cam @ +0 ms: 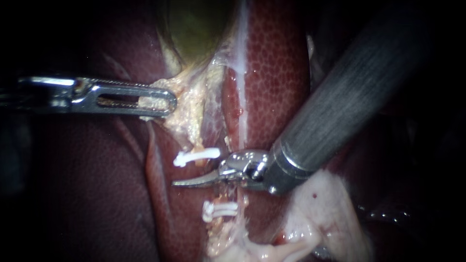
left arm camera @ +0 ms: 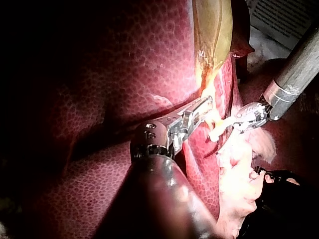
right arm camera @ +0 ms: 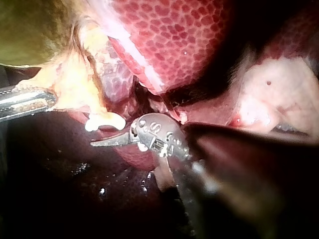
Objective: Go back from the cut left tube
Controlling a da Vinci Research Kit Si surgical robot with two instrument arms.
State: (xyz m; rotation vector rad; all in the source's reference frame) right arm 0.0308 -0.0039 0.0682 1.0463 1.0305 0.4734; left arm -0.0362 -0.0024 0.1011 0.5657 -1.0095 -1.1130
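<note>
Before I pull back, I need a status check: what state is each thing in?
Left instrument: shut on tissue by the gallbladder.
Right instrument: shut, holding nothing.
Upper clip: closed on tube.
Lower clips: closed.
Tube: cut, ends apart.

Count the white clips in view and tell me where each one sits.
3: one clip just above the tip of the right instrument, two more clips close together just below it. Others may hide under tissue.

Bright light falls on the middle of the scene, while the edges sink into darkness. In the left wrist view a pale printed sheet [left arm camera: 283,17] lies in the background, with whitish crumpled material [left arm camera: 261,47] just beside it.
</note>
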